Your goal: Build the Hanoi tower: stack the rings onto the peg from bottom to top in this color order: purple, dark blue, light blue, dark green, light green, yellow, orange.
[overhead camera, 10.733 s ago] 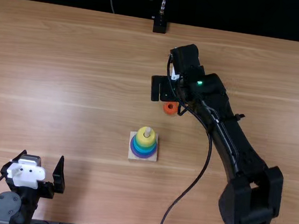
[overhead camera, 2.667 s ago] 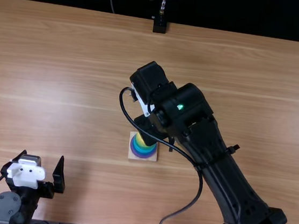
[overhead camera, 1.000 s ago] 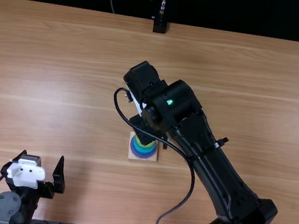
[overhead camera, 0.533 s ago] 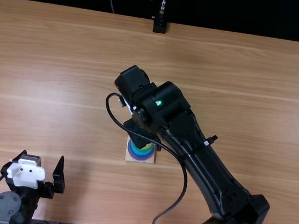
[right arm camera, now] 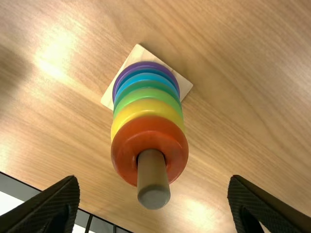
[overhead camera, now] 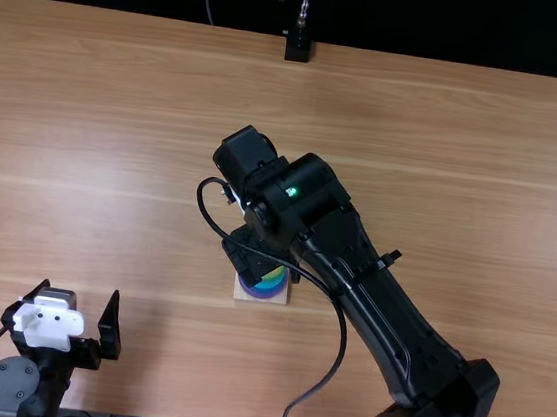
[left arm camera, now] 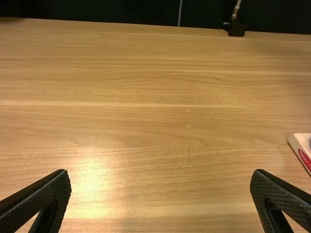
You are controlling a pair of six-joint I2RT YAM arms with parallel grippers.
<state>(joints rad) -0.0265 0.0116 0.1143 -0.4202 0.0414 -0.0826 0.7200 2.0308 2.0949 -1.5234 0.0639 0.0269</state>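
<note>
1. Orange is the ring at the top of my stack, around the peg, whose bare end pokes out through it. It looks seated against the yellow ring.
2. Working down from yellow, my right wrist view gives me the light green ring, dark green ring, light blue ring, dark blue ring, and lastly the purple ring next to the square wooden base. That matches the order I was asked for.
3. My right jaws stand wide apart, a gap on either side of the tower, gripping no ring. In the top view they are over the tower, around the middle of the frame, where my right arm covers part of it.
4. My left jaws are spread wide too, at the lower left of the top view, well apart from the tower on the table.
5. By my count all seven are on, so I judge the stacking finished. What remains, I think, is to lift my right arm straight clear before swinging it aside; a sideways brush could nudge the base or tip the tower.
</note>
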